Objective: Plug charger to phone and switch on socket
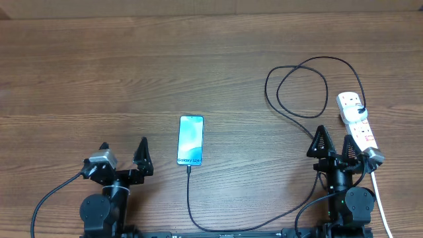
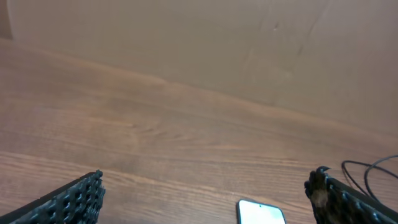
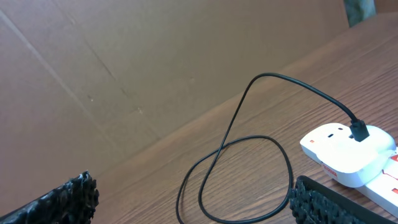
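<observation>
Looking down from overhead, one phone (image 1: 190, 139) lies flat near the middle of the worktop (image 1: 99, 66). Its screen is lit and faces up, and its lower end points toward the robot, probably so the port is within reach of the arms. One charger (image 1: 301, 89) meets that lower end, runs along the near edge, then rises on the right into a loose loop and ends plugged into the far end of the one socket (image 1: 360, 125). Whether the tip is fully seated in the phone is too small to tell. The left gripper (image 1: 123, 147) sits left of the phone and apart from it. The right gripper (image 1: 334, 137) waits just beside the socket, a sensible post for reaching its switches. Each of the two grippers has its pair of fingers spread wide with nothing between them.

From the left wrist, two dark fingers (image 2: 68, 202) frame bare wood, with only the top of the phone showing low between them and a bit of cable at the right edge.

From the right wrist, its two fingers stand apart below the charger's loop. The black plug sits upright in a white adapter on the socket, and the switches are not clear enough to read.
</observation>
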You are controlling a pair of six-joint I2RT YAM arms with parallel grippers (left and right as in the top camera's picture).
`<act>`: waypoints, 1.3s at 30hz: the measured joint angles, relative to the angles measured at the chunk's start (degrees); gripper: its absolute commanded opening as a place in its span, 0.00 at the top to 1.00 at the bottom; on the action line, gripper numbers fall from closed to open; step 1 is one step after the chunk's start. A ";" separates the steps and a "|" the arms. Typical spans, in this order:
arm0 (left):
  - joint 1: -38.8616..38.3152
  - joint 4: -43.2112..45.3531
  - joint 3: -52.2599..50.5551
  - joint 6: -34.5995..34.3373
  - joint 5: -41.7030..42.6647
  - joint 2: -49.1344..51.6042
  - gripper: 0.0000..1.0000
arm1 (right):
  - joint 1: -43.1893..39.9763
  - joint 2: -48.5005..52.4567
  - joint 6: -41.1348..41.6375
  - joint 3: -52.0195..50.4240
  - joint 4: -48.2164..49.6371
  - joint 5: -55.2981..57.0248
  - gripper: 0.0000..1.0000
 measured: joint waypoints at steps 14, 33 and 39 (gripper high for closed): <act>0.00 10.32 -8.26 6.64 0.55 0.00 0.00 | 0.00 0.00 -0.04 0.02 0.00 0.00 0.00; 0.02 10.29 -8.26 9.01 -0.15 0.00 0.00 | 0.00 0.00 0.00 0.02 0.00 0.00 0.00; 0.02 10.29 -8.26 9.01 -0.15 0.00 0.00 | 0.00 0.00 0.02 0.02 0.02 0.02 0.00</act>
